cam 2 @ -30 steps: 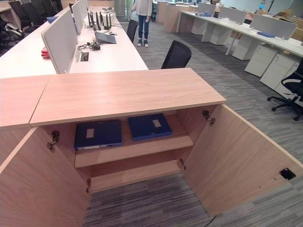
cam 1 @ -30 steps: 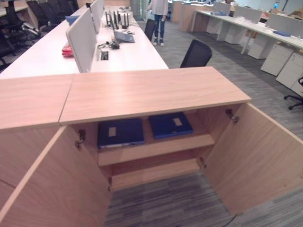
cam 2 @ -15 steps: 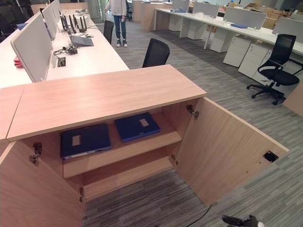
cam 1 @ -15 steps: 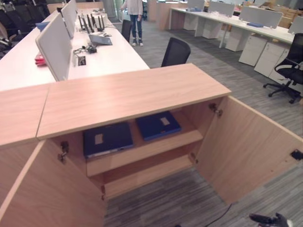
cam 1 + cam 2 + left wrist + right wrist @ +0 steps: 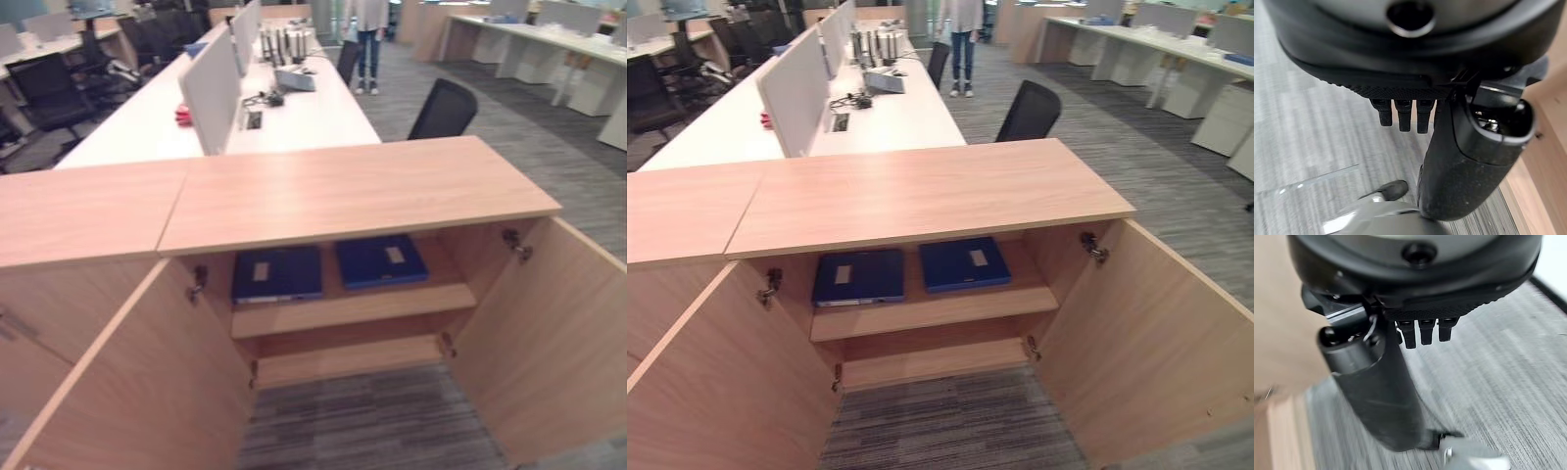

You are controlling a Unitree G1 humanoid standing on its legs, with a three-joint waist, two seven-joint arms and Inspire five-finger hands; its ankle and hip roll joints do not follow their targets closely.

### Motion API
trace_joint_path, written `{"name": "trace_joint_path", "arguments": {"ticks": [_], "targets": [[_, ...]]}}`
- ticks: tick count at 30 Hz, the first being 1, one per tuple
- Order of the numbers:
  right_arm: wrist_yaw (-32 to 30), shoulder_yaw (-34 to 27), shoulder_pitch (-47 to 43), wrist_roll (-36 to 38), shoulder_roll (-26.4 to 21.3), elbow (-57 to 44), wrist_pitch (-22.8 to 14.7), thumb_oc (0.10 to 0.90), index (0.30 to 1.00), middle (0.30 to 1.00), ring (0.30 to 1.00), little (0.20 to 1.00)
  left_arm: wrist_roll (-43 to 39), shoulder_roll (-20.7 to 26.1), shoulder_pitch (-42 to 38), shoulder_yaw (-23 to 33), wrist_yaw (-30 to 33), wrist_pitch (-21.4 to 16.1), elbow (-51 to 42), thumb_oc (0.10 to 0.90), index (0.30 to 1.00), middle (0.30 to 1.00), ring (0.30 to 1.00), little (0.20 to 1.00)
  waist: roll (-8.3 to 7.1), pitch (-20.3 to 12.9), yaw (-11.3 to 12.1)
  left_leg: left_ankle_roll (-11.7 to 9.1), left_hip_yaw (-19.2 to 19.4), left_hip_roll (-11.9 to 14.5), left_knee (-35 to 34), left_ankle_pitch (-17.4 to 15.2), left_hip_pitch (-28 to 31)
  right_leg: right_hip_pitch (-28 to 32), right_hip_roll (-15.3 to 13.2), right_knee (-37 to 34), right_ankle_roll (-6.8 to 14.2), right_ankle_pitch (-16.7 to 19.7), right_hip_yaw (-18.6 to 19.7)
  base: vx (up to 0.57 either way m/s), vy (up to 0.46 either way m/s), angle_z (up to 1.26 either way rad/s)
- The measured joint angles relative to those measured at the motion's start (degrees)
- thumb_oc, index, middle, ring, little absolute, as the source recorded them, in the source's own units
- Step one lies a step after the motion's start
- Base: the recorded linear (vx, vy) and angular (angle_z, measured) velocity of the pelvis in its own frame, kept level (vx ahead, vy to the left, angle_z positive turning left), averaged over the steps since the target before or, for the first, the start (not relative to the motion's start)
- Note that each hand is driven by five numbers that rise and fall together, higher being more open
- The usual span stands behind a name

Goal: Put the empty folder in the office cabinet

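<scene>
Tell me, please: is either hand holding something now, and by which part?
Nothing is held. The left hand and right hand hang open over the carpet; both blue folders lie on the cabinet shelf.

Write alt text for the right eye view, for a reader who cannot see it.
A light wooden office cabinet stands with both doors swung open, and two flat dark blue folders lie side by side on its upper shelf. Behind it stretch long white desks, a black office chair and a standing person.
</scene>
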Motion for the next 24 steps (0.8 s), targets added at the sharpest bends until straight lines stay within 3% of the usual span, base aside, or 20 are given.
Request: {"name": "trace_joint_path", "arguments": {"ticks": [6, 9, 10, 11, 12, 13, 16, 18, 21, 24], "targets": [[-0.28, 3.64, -4.87, -2.8, 0.11, 0.14, -0.33, 0.8, 0.9, 0.9, 0.9, 0.9, -2.2, 0.31, -2.55, 1.08, 0.27, -0.95, -0.8, 0.8, 0.9, 0.9, 0.9, 0.9, -0.13, 4.96, 3.66, -1.22, -6.22, 0.18, 3.52, 0.78, -4.14, 1.41, 0.62, 0.0, -0.34, -0.74, -6.11, -0.07, -0.038, 0.53], [-0.28, 4.29, -6.15, -2.81, 0.37, 0.3, -0.36, 0.8, 0.9, 0.9, 0.9, 0.9, -4.16, 0.22, -6.14, 1.22, 0.32, -1.35, -1.63, 0.8, 0.9, 0.9, 0.9, 0.9, -0.83, 7.26, 5.34, -4.13, -11.19, -0.91, 5.54, 3.94, -8.79, 0.59, -0.29, 0.01, -1.43, -1.42, -12.62, -0.15, 0.009, 1.39], [-0.55, 6.02, -6.68, -2.96, -0.08, -0.37, -0.62, 0.8, 0.9, 0.9, 0.9, 0.9, -4.39, -0.4, -7.89, 1.81, 0.41, -0.68, -0.05, 0.8, 0.9, 0.9, 0.9, 0.9, -1.32, 8.08, 4.82, -3.54, -2.9, 0.23, 3.21, 2.86, -8.97, 0.79, -1.05, 0.04, -4.55, -1.68, -19.26, -0.05, -0.02, 1.71], [-0.51, 6.27, -6.87, -3.31, -0.01, -0.37, -0.74, 0.8, 0.9, 0.9, 0.9, 0.9, -4.43, -0.4, -7.76, 2.05, 0.34, -0.77, -0.06, 0.8, 0.9, 0.9, 0.9, 0.9, -1.56, 8.08, 5.26, -3.04, -0.69, 0.52, 3.8, 2.15, -8.69, 0.54, -1.52, 0.18, -4.91, -1.9, -19.98, -0.07, -0.004, 1.33], [-0.46, 7.48, -7.99, -3.92, 0.34, -0.51, -0.96, 0.8, 0.9, 0.9, 0.9, 0.9, -4.45, 0.21, -6.36, 4.25, 0.32, -1.24, 0.11, 0.8, 0.9, 0.9, 0.9, 0.9, -3.98, 8.08, 6.39, -2.2, 6.43, 0.9, 8.64, -1.07, -7.51, 0.46, -3.72, 0.22, -5.05, -1.31, -20.63, -0.1, 0.051, 0.41], [-0.32, 7.39, -8.12, -4.15, 0.29, -0.56, -1.26, 0.8, 0.9, 0.9, 0.9, 0.9, -4.45, 0.43, -6.1, 4.61, 0.3, -0.99, 0.57, 0.8, 0.9, 0.9, 0.9, 0.9, -4.27, 8.1, 5.9, -2.25, 7.2, 0.94, 9.52, -1.41, -6.52, 0.8, -4.28, 0.55, -4.46, -1.39, -20.69, -0.09, 0.06, 0.47], [-0.2, 6.73, -6.94, -4.61, -0.32, -1.74, -2.05, 0.8, 0.9, 0.9, 0.9, 0.9, -4.45, 0.32, -4.44, 4.88, -0.43, -0.84, 3.07, 0.8, 0.9, 0.9, 0.9, 0.9, -2.13, 6.98, 4.93, -0.97, 8.37, 0.49, 6.91, -1.94, -3.25, 1.85, -6.02, 4.24, -2.08, -2.77, -25.34, -0.04, 0.079, 0.91], [0.55, 5.76, -7.04, -4.6, 1.24, -1.65, -2.0, 0.8, 0.9, 0.9, 0.9, 0.9, -4.49, 0.94, -3.02, 4.95, -0.83, -0.89, 2.37, 0.8, 0.9, 0.9, 0.9, 0.9, -2.99, 6.53, 4.79, 0.01, 6.72, -0.53, 4.79, -2.12, -2.5, 2.34, -6.43, 4.51, -0.89, -3.16, -25.04, -0.01, 0.106, 0.82], [1.36, 3.79, -6.4, -4.56, 2.55, -1.66, -2.19, 0.8, 0.9, 0.9, 0.9, 0.9, -5.29, 0.78, -1.76, 6.04, -1.8, -0.83, 1.96, 0.8, 0.9, 0.9, 0.9, 0.9, -2.75, 5.49, 5.12, 1.44, 4.07, -1.89, 2.02, -1.67, -1.13, 4.13, -7.04, 3.92, 0.91, -2.26, -27.77, -0.05, 0.121, 0.51], [1.71, 3.67, -6.36, -4.59, 2.87, -1.66, -2.3, 0.8, 0.9, 0.9, 0.9, 0.9, -6.44, 0.84, -0.7, 6.27, -2.61, -0.82, 1.48, 0.8, 0.9, 0.9, 0.9, 0.9, -2.37, 4.62, 5.6, 1.44, 3.25, -2.46, 1.75, -1.67, -0.94, 4.71, -7.58, 3.59, 1.37, -1.5, -27.76, -0.05, 0.149, 0.16]]}}
